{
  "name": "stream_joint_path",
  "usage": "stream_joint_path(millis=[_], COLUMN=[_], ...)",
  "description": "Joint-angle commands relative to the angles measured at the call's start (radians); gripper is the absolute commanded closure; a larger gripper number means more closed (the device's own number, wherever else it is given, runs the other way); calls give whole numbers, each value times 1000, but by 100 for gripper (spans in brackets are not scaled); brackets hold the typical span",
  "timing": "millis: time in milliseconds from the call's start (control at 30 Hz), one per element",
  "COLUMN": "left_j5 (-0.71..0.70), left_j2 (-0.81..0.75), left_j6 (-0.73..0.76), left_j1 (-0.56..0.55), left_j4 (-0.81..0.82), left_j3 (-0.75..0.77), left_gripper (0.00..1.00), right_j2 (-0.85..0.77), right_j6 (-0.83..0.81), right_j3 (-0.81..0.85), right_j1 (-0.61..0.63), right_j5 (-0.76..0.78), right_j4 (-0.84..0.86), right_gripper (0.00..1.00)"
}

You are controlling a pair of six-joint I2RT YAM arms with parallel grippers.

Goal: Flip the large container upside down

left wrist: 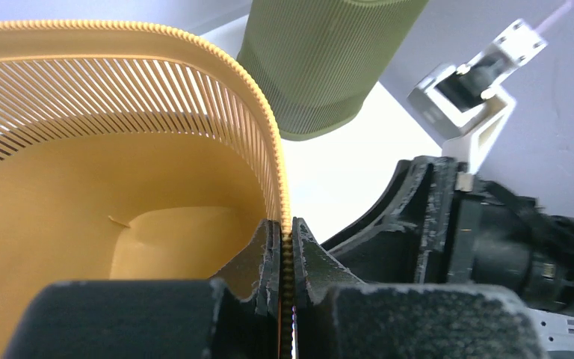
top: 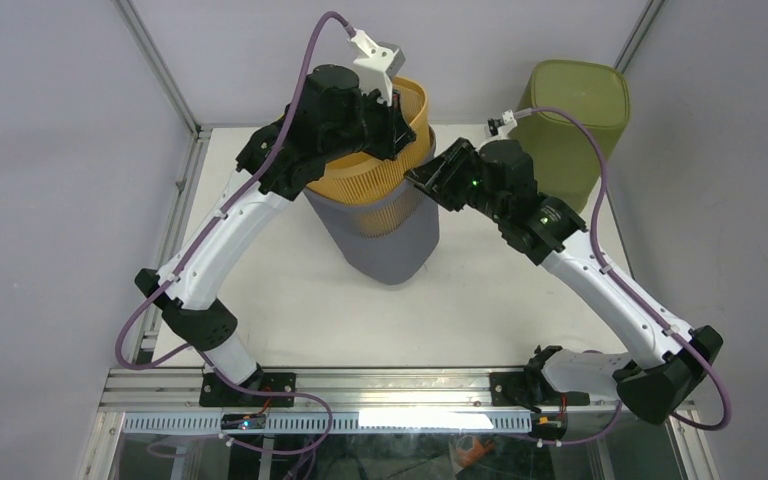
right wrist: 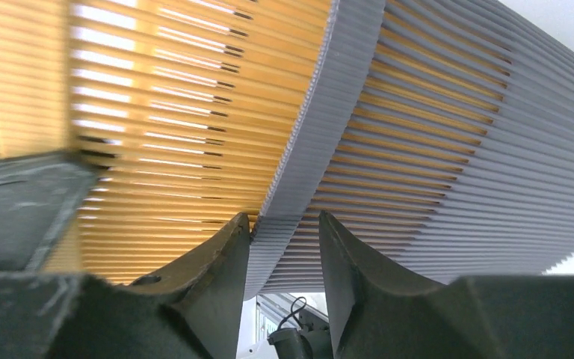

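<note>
On table [top: 290, 300], three bins: left fingers [left wrist: 261, 262] clenched on orange bin [left wrist: 119, 187], right fingers [right wrist: 209, 284] parted astride grey bin [top: 385, 245]

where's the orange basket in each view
Top external: orange basket top centre, nested in the grey container.
Left wrist: orange basket fills the left half, rim pinched in the left jaws.
Right wrist: orange basket left and centre, inside the grey container.
Shared landmark: grey container, top and right wrist; not in left wrist.
</note>
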Motion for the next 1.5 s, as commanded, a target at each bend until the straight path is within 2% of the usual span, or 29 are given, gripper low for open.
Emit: stream_joint_path(millis=[0, 300, 533, 700, 967, 1367, 1467], left_j5=[142, 102, 29, -29, -80, -114, -133], left_j2=[-44, -47, -150, -187, -224, -273, -282], left_j6=[-37, 19, 99, 148, 180, 183, 183], left_j1=[-44, -44, -43, -44, -43, -43, -43], left_j4=[322, 335, 415, 450, 459, 468, 468], left_j3=[150, 281, 198, 197, 176, 171, 158], left_gripper=[100, 100, 100, 100, 100, 100, 100], right_j2=[44, 14, 27, 22, 47, 148, 146], right_j6=[-7, 4, -13, -10, -17, -79, -84], right_j3=[-83, -125, -86, -75, -49, 36, 31], right_j1=[-4, -29, -36, -35, -24, 33, 36], right_j5=[100, 178, 204, 228, 221, 292, 307], right_j4=[-157, -189, -219, -219, -149, -185, -195], right_gripper=[59, 60, 58, 54, 50, 51, 57])
